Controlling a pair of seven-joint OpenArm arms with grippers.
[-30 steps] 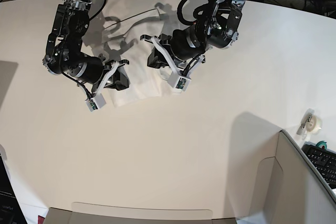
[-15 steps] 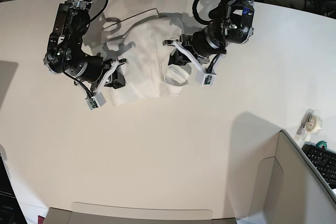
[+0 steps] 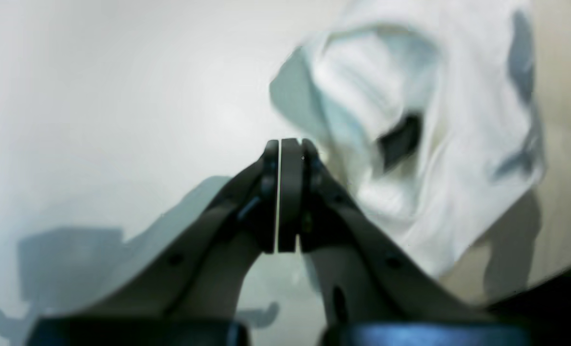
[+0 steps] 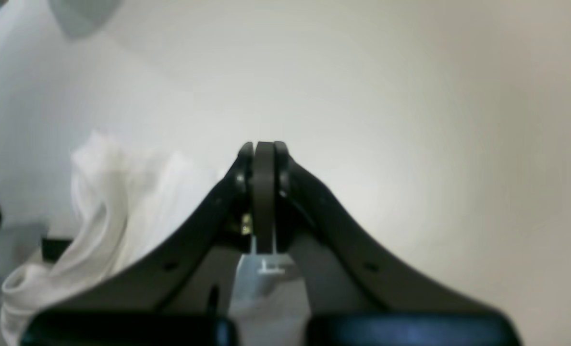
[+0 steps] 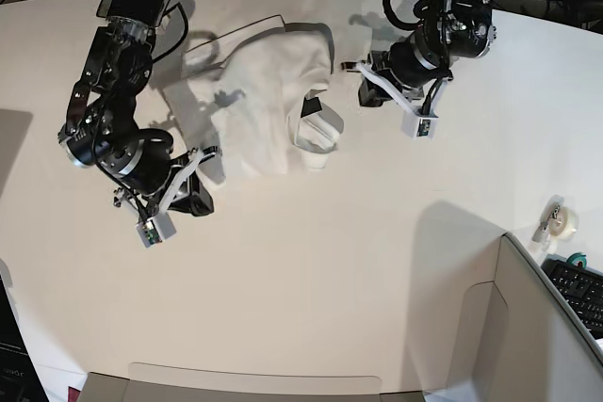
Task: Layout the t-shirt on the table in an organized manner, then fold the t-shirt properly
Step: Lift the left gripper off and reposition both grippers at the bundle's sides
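Note:
The white t-shirt (image 5: 268, 101) lies crumpled in a heap on the off-white table (image 5: 330, 261) near its far edge, plain side showing, with a folded lump at its right side. My left gripper (image 5: 366, 91) hovers just right of the heap and is shut on nothing. In the left wrist view the left gripper (image 3: 285, 144) has its fingers pressed together, and the t-shirt (image 3: 434, 144) sits beyond them to the right. My right gripper (image 5: 205, 202) is shut and empty, below and left of the heap. The right wrist view shows the right gripper (image 4: 263, 144) with the t-shirt (image 4: 112, 206) to its left.
A tape roll (image 5: 562, 221) and a keyboard (image 5: 579, 291) sit at the right edge. A grey-beige partition panel (image 5: 528, 327) stands at the near right. A cardboard edge (image 5: 254, 381) runs along the bottom.
Both grippers have come off the t-shirt. The left one moved right; the right one drew back toward the near left.

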